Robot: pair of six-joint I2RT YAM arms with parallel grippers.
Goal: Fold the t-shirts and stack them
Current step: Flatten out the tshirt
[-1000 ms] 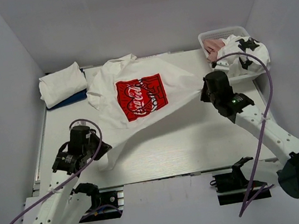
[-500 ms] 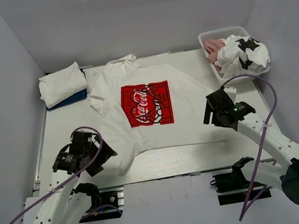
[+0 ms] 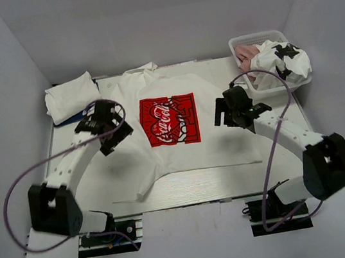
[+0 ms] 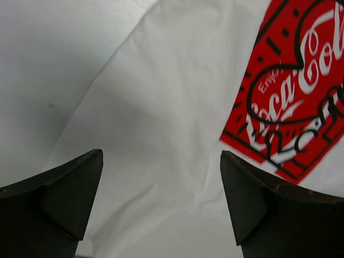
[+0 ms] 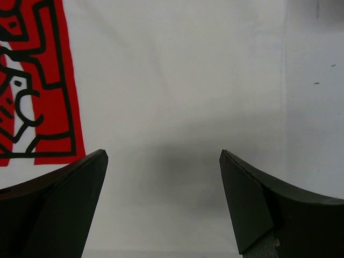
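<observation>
- Mid-table, the white tee with red print point(image 3: 171, 121) lies flat, print up. Its collar points to the left and its hem to the right, so the long axis runs left-to-right.
- Left gripper point(image 3: 111, 130) hovers over the tee's left edge, jaws apart, holding nothing.
- Right gripper point(image 3: 225, 113) is over the tee's right side, jaws apart, empty.
- Far-left corner: folded white tee point(image 3: 70, 95) on a blue tee point(image 3: 73, 119).
- Far-right basket point(image 3: 256, 36) holds a pink tee point(image 3: 246, 50) and a black-patched white tee point(image 3: 282, 60).

white table point(image 3: 280, 152): red-print white t-shirt point(image 3: 170, 119) spread flat in the middle, folded white tee point(image 3: 70, 97) far left, lattice basket point(image 3: 255, 36) far right
</observation>
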